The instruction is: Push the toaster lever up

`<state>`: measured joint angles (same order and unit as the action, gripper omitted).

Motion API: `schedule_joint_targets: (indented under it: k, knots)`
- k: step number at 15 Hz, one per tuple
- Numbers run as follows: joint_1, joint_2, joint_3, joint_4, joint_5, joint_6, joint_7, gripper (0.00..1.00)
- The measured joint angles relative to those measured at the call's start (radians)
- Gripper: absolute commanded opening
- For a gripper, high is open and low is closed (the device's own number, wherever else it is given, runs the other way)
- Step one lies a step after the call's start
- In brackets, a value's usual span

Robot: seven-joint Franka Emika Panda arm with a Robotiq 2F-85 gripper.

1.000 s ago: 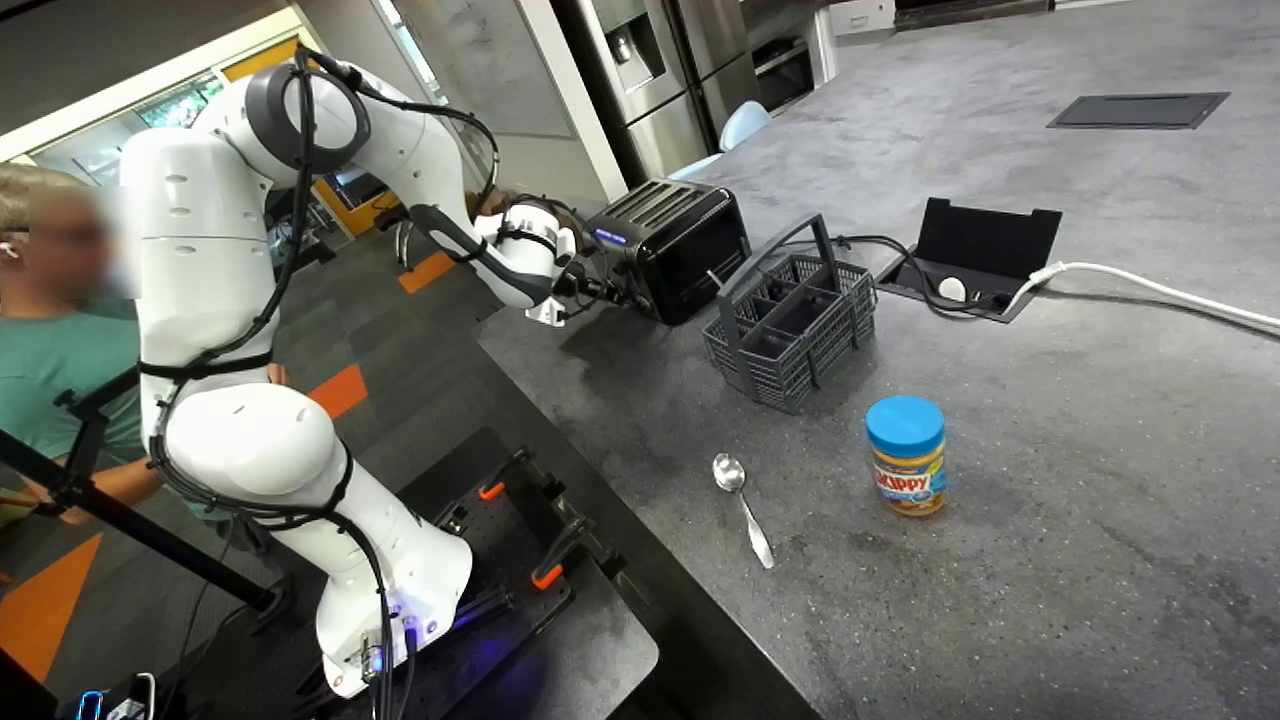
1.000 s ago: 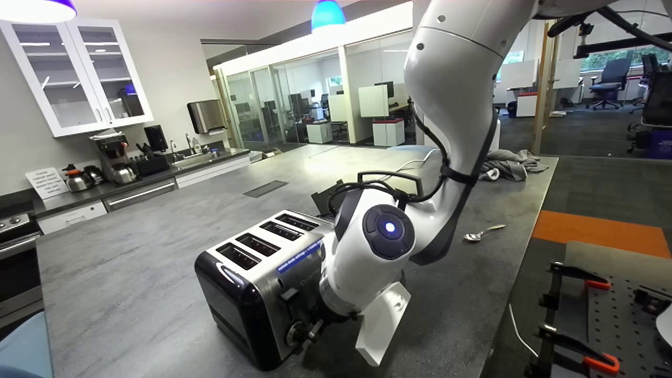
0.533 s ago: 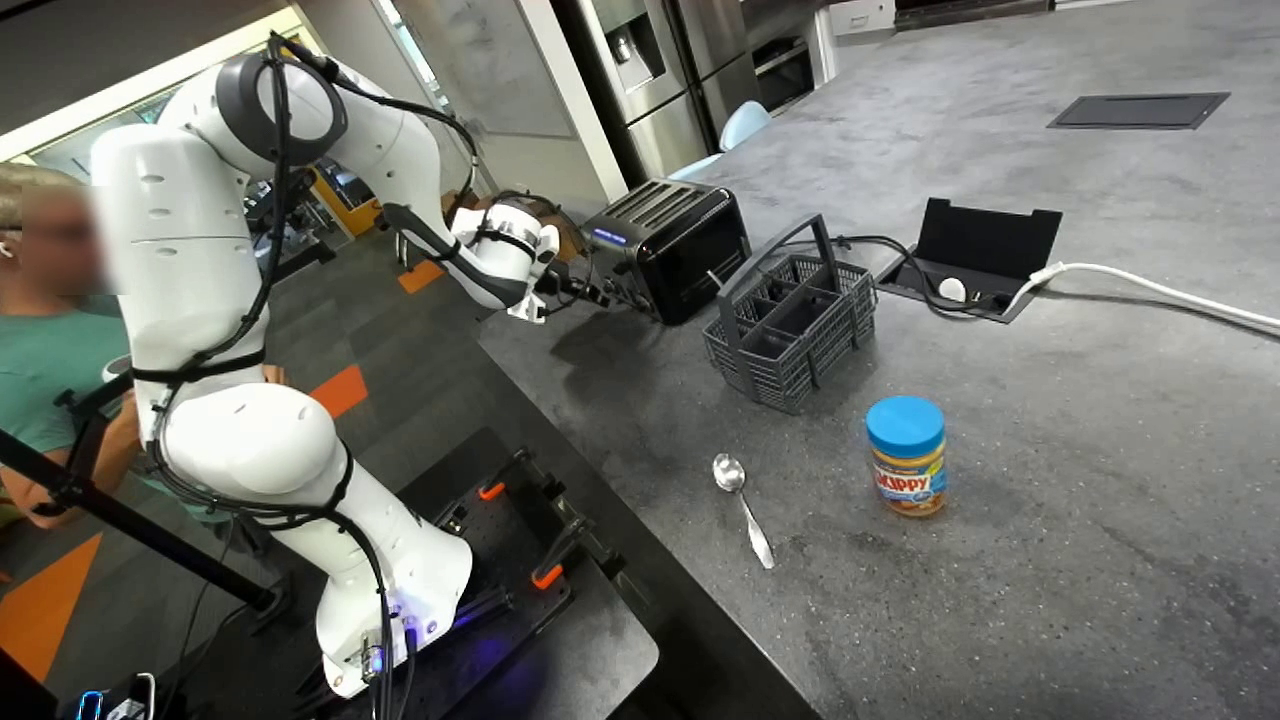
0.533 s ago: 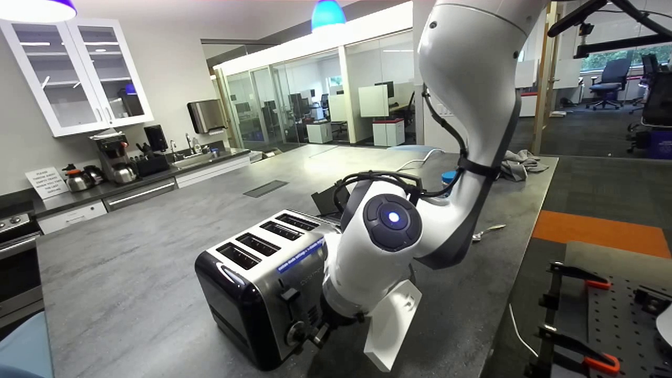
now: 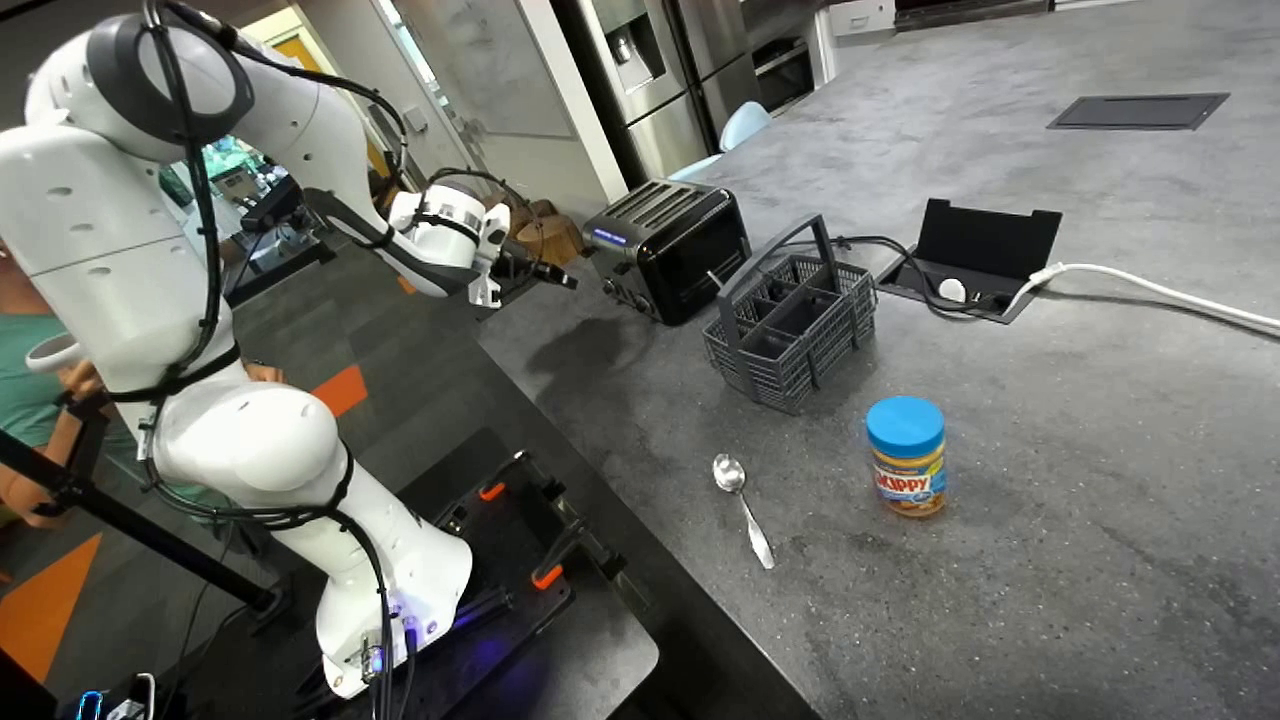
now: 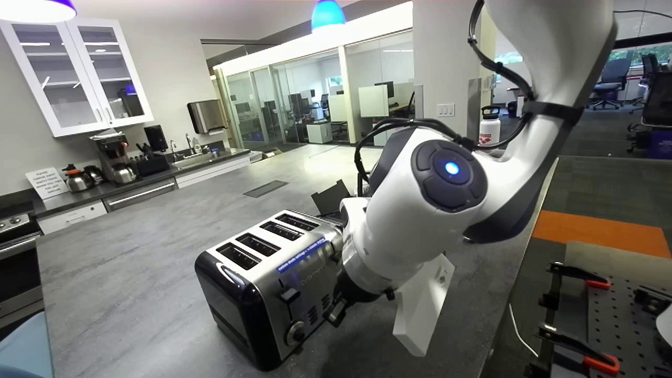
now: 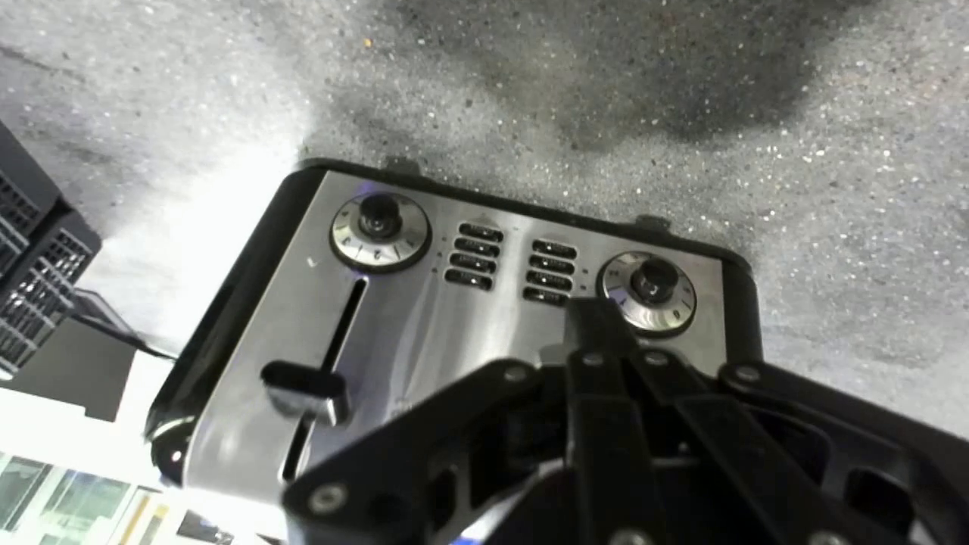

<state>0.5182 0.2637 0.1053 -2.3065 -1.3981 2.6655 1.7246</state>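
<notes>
Toaster lever [image 7: 305, 387], black, oblong, glossy: lies left of the jaws in the wrist view, apart, crosswise to its narrow dark slot [image 7: 346, 322]; jaws closed together, empty

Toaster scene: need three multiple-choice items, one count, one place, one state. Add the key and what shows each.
1. How many slots does the toaster have on top?
A) two
B) four
C) six

2. Where does the spoon lie?
A) on the toaster
B) inside the toaster
C) on the counter

3. How does the gripper stand?
A) shut, fingers together
B) spread wide
C) clamped on the spoon

Key:
1. B: an exterior view shows four slots in a row along the top.
2. C: an exterior view shows it flat on the gray surface, well apart from the toaster.
3. A: the wrist view shows the fingers side by side with nothing visible between them.
</notes>
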Motion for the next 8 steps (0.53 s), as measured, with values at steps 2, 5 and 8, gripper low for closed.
schedule_joint_targets:
  k: [2,5,8]
  knots:
    - [-0.033,-0.077,0.059,-0.046,0.0,-0.04,0.0,0.0]
    - [-0.067,-0.183,0.124,-0.107,0.0,-0.079,0.0,0.0]
    - [-0.091,-0.271,0.159,-0.156,0.0,-0.092,0.0,0.0]
